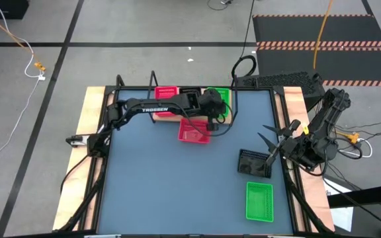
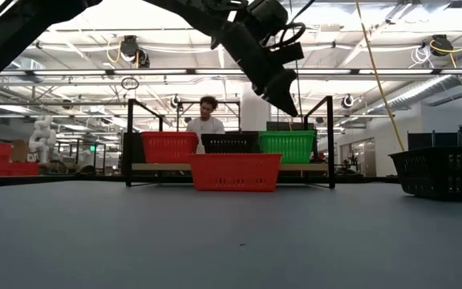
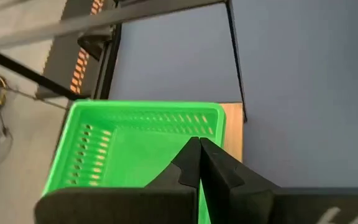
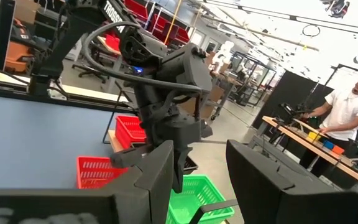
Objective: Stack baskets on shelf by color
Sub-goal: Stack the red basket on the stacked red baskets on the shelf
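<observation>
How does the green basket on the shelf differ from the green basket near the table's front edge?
The green basket on the shelf sits under the shut left gripper; the green basket on the table lies alone on the blue tabletop, nearer the right gripper. Both share colour and slotted sides.

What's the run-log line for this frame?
left pincer: shut, empty, above green basket on shelf | right pincer: open, idle at table's right edge | red basket: on table before shelf
</observation>
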{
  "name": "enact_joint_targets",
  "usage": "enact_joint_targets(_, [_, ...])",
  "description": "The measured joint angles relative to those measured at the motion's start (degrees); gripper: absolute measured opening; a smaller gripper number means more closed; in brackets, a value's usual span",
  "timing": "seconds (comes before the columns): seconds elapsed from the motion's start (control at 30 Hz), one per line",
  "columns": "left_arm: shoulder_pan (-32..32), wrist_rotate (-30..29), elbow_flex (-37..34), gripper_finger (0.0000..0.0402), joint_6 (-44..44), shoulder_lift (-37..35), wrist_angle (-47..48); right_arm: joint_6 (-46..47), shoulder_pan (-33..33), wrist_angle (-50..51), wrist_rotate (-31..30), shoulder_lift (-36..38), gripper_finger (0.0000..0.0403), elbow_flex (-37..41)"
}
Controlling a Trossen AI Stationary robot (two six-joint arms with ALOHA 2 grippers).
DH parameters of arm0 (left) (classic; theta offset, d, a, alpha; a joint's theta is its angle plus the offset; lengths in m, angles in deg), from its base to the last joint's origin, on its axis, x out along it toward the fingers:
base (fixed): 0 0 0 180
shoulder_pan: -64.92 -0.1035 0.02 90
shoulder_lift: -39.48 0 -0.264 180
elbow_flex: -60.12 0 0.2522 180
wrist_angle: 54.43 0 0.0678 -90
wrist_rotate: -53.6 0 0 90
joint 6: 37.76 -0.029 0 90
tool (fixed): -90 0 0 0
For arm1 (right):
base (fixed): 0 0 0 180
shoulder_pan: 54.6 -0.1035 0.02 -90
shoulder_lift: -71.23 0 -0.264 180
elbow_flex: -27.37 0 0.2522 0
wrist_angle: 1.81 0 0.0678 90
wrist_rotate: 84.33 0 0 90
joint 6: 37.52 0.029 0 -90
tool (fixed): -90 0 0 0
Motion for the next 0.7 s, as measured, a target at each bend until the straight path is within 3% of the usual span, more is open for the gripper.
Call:
enact_joint_targets(0.1, [0.3, -0.5, 0.0, 0.0004, 3.5, 0.0, 3.3, 0.1, 0.0, 0.0, 0.0, 0.0, 0.0141, 0.0])
enact_joint_targets(0.3, [3.1, -6.2, 0.0, 0.0005, 7.4, -0.9, 19.0, 1.8, 0.0, 3.0, 0.1, -0.1, 0.0141, 0.0])
enact_joint_targets(0.47, [6.7, -7.7, 0.0, 0.0007, 13.7, -1.1, 18.0, 3.4, 0.0, 3.9, 0.2, -0.1, 0.0141, 0.0])
enact_joint_targets(0.7, [13.3, -12.9, 0.0, 0.0009, 15.5, -1.2, 14.1, 5.6, 0.0, 3.6, 0.2, -0.1, 0.0141, 0.0])
